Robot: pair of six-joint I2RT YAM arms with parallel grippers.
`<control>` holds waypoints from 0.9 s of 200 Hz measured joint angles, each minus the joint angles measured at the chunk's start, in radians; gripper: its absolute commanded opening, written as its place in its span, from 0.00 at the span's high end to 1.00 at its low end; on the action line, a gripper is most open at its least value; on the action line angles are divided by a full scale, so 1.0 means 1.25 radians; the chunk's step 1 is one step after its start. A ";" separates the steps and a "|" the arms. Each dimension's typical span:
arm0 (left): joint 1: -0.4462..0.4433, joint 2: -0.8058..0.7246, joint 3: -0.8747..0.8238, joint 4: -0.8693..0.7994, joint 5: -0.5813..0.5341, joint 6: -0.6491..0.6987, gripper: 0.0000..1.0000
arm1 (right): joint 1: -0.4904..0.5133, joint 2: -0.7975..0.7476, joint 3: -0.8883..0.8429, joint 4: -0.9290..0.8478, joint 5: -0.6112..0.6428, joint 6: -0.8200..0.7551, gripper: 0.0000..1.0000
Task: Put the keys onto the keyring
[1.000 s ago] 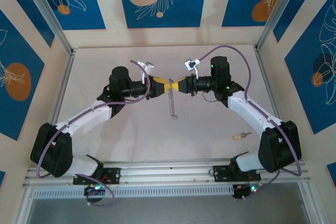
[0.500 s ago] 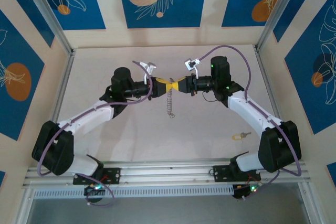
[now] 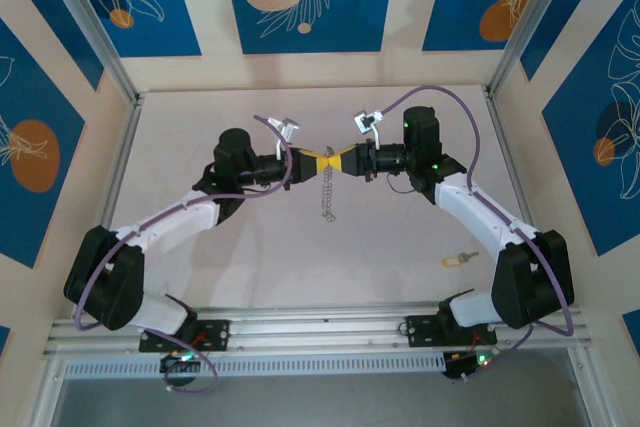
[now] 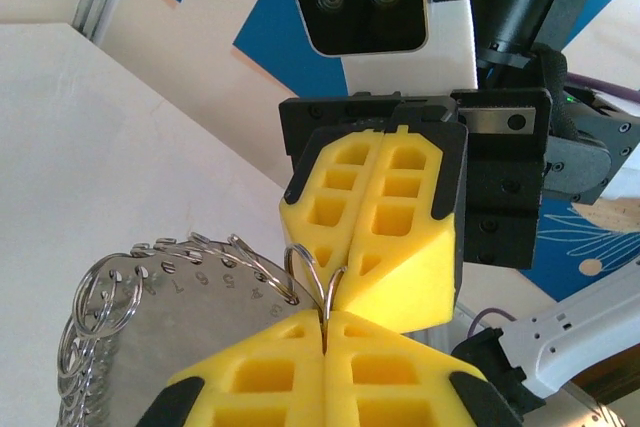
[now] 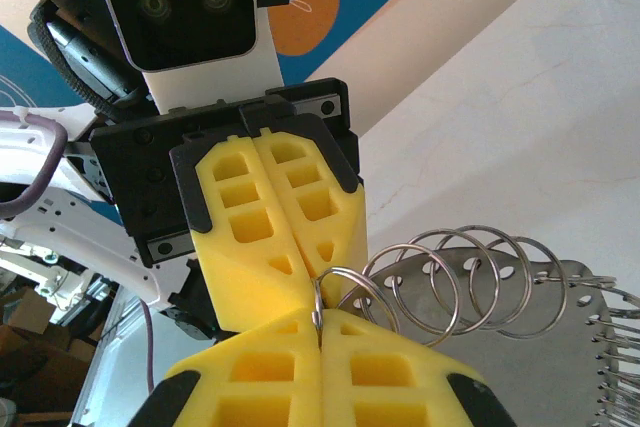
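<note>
— How does the left gripper (image 3: 320, 160) stand?
— Pressed together. Its yellow fingers pinch the wire of the keyring (image 4: 323, 305), which runs straight into the seam between them.
— And the right gripper (image 3: 337, 160)?
— Clamped tight on the same keyring from the opposite side. The two sets of tips meet nose to nose, touching, held up above the table (image 3: 250, 237).
— Is anything else hanging on that keyring?
— It is threaded into a numbered metal plate (image 4: 190, 327). A row of further rings (image 5: 470, 277) lines the plate's edge, and the plate dangles just below the two grippers.
— Where is the key (image 3: 455, 260)?
— It lies on the table, well apart from both grippers. It is off on the right gripper's side, nearer the arm bases and close beside the right arm's lower link.
— What differs from a second ago?
— Back then the left fingers stood apart in a V, just short of the right tips. Since then they have closed on the keyring, and the left gripper has edged in toward the right one. The dangling plate hangs slightly higher. The right gripper has stayed clamped in place, and the key has not moved.
</note>
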 measured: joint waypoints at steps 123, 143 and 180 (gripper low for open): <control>-0.011 -0.056 0.000 -0.049 -0.040 0.158 1.00 | -0.117 -0.163 -0.096 0.051 0.122 0.155 0.51; -0.011 -0.060 0.000 -0.026 -0.044 0.181 1.00 | -0.117 -0.166 -0.124 0.069 0.154 0.185 0.51; -0.011 -0.060 0.000 0.055 -0.059 0.206 1.00 | -0.117 -0.169 -0.139 0.089 0.183 0.205 0.51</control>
